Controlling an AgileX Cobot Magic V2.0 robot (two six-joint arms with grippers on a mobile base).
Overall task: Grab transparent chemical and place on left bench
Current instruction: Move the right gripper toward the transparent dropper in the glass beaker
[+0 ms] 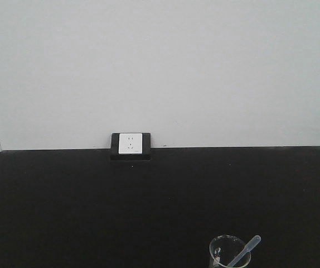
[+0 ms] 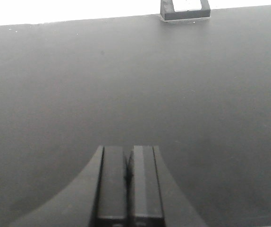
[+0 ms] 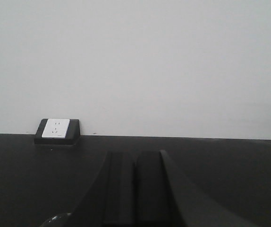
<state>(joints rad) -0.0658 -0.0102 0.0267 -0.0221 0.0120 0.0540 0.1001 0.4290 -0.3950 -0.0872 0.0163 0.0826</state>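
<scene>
One clear pipette (image 1: 248, 250) is seen at the lower right of the front view, leaned in a glass beaker (image 1: 218, 251) with its rounded upper end stuck out past the rim to the right. The beaker is set on a black bench (image 1: 65, 212) and is partly cut off by the bottom edge of the frame. A white socket (image 1: 130, 144) in a dark frame is mounted where the bench meets the pale wall (image 1: 204, 67), well apart from the beaker. The left gripper (image 2: 130, 151) is shown over bare bench, its jaws pressed together with nothing between them. The right gripper (image 3: 134, 156) is likewise closed and empty, pointed toward the wall. A curved glassy edge (image 3: 55, 220) is caught at the bottom left of the right wrist view; it may be the beaker's rim, though too little is shown to be sure.
</scene>
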